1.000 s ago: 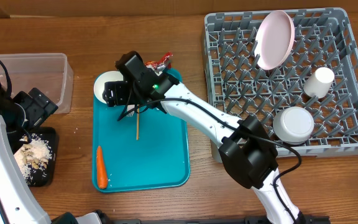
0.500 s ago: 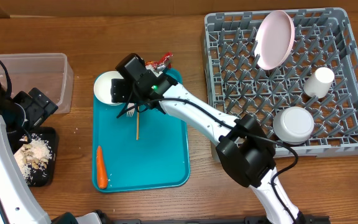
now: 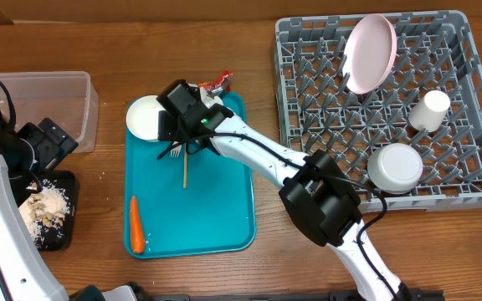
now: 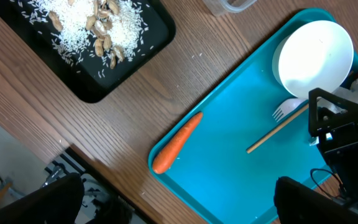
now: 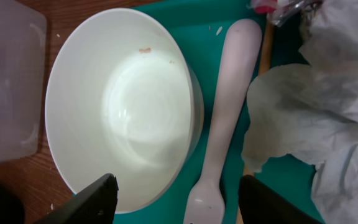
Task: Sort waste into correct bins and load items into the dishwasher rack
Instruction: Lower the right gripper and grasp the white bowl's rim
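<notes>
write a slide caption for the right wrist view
Right end effector open over white bowl and fork on teal tray, crumpled napkin beside

A teal tray lies on the wooden table, a thin wooden stick resting on it.

— What's lost from above?
— The right gripper covers the napkin and the handle of the fork at the far end of the teal tray; the foil wrapper half shows there.
— Up close?
— Napkin cut by the edge; the clear tub beside the tray is blurred.
</notes>
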Controlling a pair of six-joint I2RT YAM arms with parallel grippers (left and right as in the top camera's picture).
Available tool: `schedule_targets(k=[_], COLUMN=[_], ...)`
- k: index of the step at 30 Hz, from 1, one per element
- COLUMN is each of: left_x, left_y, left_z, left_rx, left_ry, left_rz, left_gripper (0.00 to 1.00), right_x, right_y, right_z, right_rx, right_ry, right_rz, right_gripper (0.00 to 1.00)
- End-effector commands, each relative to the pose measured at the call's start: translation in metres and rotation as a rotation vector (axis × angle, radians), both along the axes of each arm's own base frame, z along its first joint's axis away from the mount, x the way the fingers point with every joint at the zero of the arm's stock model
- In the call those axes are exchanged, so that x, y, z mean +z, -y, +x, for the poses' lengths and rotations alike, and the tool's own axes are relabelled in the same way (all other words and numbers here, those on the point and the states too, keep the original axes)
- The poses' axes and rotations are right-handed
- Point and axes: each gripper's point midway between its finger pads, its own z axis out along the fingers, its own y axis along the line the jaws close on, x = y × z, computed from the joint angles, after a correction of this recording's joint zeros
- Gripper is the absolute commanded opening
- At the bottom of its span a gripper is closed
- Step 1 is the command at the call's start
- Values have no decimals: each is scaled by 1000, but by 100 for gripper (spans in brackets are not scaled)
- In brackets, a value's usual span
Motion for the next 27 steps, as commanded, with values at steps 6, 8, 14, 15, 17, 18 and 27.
schedule_targets(k=[6,8,14,15,17,18,27], left_x=[-2,-2,-2,-2,-2,-2,-2], left_y=[-1,-1,-1,-1,-1,-1,-1], left_z=[0,0,0,0,0,0,0], left_rx=[14,14,14,14,14,14,14], left_ry=[-9,-9,-9,-9,-9,-9,-9], left_rz=[-7,-7,-7,-7,-7,-7,-7], left_gripper=[100,100,100,100,100,100,100], right_x=[-2,-4,-9,-9,-10,-12,-33], right_y=[4,4,3,3,3,3,6], right_z=[10,10,9,9,10,10,5], right_rx=[-33,-33,-30,-31,-31,-31,-26], right_ry=[27,24,19,19,19,18,-20], right_rz=[-16,-19,-21,-21,-21,-22,-54], right_gripper=[63,63,63,63,63,63,57])
